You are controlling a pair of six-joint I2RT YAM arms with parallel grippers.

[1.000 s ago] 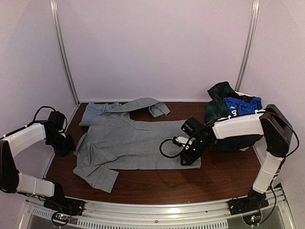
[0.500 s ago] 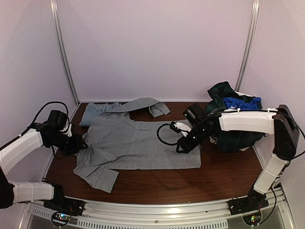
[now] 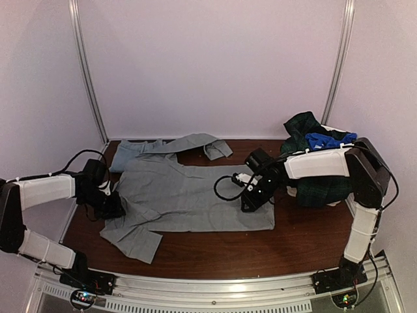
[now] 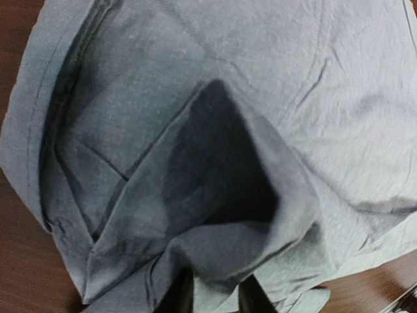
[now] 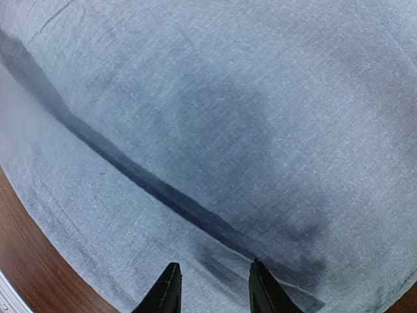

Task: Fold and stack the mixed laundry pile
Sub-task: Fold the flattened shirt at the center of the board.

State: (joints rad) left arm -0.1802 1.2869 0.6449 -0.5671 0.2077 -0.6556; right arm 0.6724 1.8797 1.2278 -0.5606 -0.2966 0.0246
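My left gripper (image 3: 112,207) has slid onto the grey shirt (image 3: 189,195) and is closing over the folds at its left edge. The right gripper (image 5: 212,287) rests on it, jaws apart. The mixed laundry pile (image 3: 324,190), rumpled plaid, blue and white, sits right of the shirt.

Two arms (image 3: 49,189) (image 3: 319,164), one grey shirt (image 3: 189,199), one folded garment (image 3: 130,155), one laundry pile (image 3: 301,127).

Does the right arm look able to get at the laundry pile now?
Probably yes: the laundry pile lies just behind the right arm, nothing between them, and its jaws stand open, holding nothing.
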